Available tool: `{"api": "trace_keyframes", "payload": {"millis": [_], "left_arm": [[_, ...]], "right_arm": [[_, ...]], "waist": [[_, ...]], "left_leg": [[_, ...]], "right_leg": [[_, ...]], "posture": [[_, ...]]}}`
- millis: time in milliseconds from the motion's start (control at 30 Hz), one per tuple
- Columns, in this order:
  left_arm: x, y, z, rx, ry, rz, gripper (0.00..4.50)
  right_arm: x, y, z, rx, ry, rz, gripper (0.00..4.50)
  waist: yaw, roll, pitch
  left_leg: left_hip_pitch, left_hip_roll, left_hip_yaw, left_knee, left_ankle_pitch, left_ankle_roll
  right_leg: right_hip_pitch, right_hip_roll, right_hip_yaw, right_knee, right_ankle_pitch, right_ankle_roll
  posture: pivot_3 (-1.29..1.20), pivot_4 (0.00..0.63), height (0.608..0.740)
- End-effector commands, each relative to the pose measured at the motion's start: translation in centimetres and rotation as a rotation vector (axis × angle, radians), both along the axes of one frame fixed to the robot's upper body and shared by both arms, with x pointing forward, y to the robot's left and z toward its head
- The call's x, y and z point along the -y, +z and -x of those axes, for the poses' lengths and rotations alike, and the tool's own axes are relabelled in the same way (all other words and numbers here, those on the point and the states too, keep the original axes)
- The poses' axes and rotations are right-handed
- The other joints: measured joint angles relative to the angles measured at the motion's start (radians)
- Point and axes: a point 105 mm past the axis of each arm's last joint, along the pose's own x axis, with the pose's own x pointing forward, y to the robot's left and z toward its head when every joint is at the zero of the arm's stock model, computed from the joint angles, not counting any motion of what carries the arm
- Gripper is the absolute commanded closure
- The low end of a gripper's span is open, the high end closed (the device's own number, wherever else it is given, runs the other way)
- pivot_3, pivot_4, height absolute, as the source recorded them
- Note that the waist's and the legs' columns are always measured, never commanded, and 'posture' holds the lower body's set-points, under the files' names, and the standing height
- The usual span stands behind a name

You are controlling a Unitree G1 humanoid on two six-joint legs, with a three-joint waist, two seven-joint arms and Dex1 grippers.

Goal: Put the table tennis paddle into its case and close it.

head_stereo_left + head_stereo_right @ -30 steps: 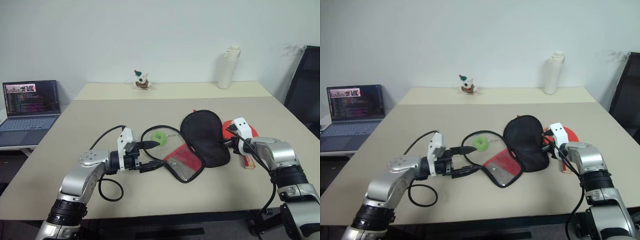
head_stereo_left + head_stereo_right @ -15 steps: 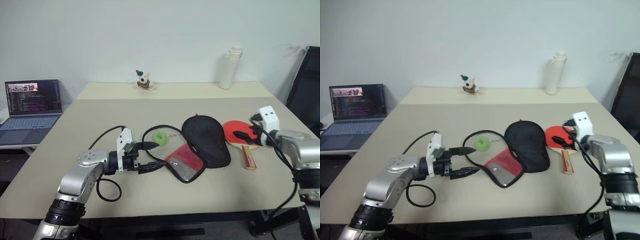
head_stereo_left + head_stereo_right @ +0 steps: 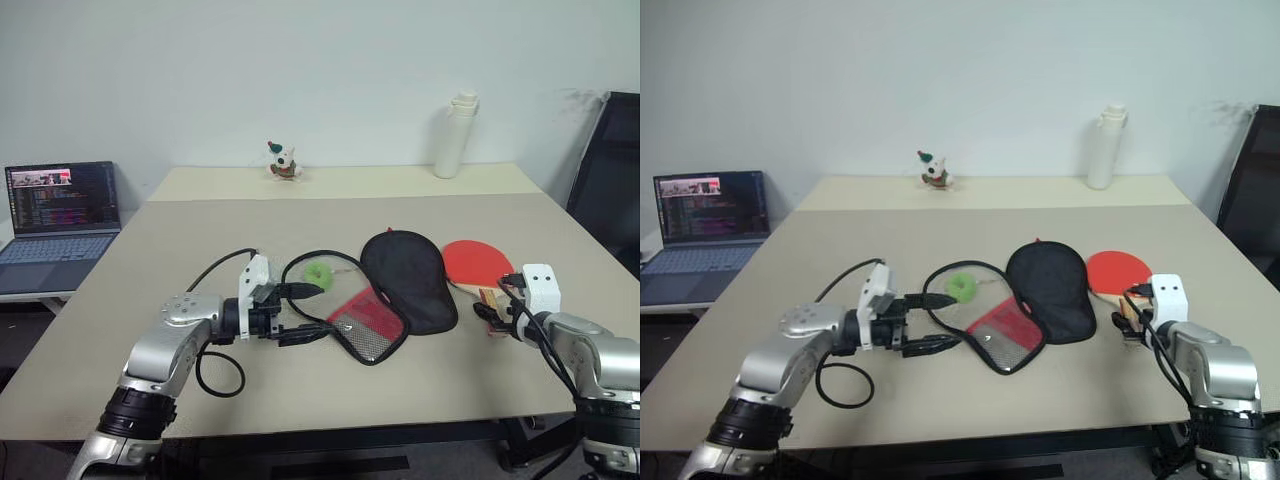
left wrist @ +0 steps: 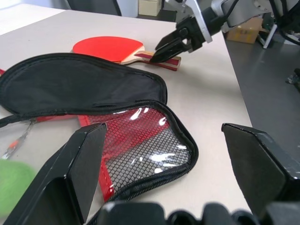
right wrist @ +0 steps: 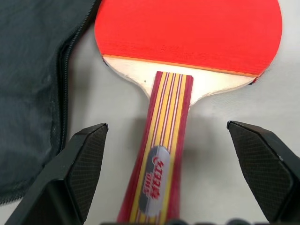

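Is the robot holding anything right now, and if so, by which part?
Nothing is held. The right gripper has its jaws open either side of the paddle handle; the left gripper is open before the case.

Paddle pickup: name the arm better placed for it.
Right. The right gripper is open with the table tennis paddle handle between its fingers; the left gripper is open at the case, across from the paddle.

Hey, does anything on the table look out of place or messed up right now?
Nothing is spilled or damaged. The case lies unzipped and splayed, its red mesh half folded out toward the left gripper. The paddle lies flat beside it, handle toward the open right gripper.
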Motion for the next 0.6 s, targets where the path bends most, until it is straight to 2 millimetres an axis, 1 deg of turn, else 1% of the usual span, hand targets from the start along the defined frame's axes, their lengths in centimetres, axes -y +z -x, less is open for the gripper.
{"api": "trace_keyframes", "payload": {"millis": [33,233,333,433,533,567,600], "left_arm": [[0.2,0.8,-0.2,0.047,-0.014,0.002,0.20],[-0.4,0.5,-0.1,0.046,0.013,0.001,0.20],[-0.6,0.4,0.1,0.043,0.025,0.000,0.20],[-0.9,0.3,0.3,0.041,0.039,-0.003,0.20],[-1.0,0.2,0.4,0.041,0.045,-0.005,0.20],[-1.1,0.2,0.4,0.040,0.046,-0.006,0.20],[-1.1,0.2,0.5,0.038,0.051,-0.006,0.20]], "right_arm": [[0.7,1.0,-1.4,0.054,-0.043,0.023,0.02],[1.2,-0.1,-3.0,0.041,-0.070,0.059,0.02],[1.3,-0.4,-3.4,0.033,-0.070,0.068,0.02],[1.4,-0.6,-3.5,0.027,-0.079,0.073,0.62],[1.5,-0.7,-3.6,0.025,-0.086,0.068,1.37],[1.5,-0.7,-3.5,0.024,-0.086,0.065,1.48],[1.6,-0.6,-3.5,0.027,-0.099,0.050,1.67]], "waist": [[0.000,0.000,0.000],[-0.001,0.000,0.000],[-0.001,0.000,0.000],[-0.001,-0.002,-0.001],[-0.002,-0.004,-0.002],[-0.001,-0.004,-0.002],[-0.001,-0.004,-0.003]], "left_leg": [[0.000,0.000,0.000,0.000,0.000,0.000],[0.000,0.000,0.000,0.000,0.000,0.000],[0.000,0.000,0.000,0.000,0.000,0.000],[0.001,0.000,0.000,0.000,0.000,0.000],[0.002,0.001,0.000,0.001,0.000,0.000],[0.002,0.001,0.000,0.001,0.000,0.000],[0.002,0.001,0.000,0.002,0.000,0.000]], "right_leg": [[0.000,0.000,0.000,0.000,0.000,0.000],[0.000,0.000,0.000,0.000,0.000,0.000],[0.000,0.000,0.000,0.000,0.001,-0.001],[0.000,0.000,0.000,0.000,0.001,-0.001],[0.001,0.000,0.000,0.000,0.001,0.000],[0.002,0.000,0.001,0.000,0.001,0.001],[0.002,0.000,0.001,0.000,0.002,0.001]], "posture": [[0.00,0.150,0.740],[0.00,0.150,0.740],[0.00,0.150,0.740],[0.00,0.150,0.740],[0.00,0.150,0.740],[0.00,0.150,0.740],[0.00,0.150,0.740]]}}
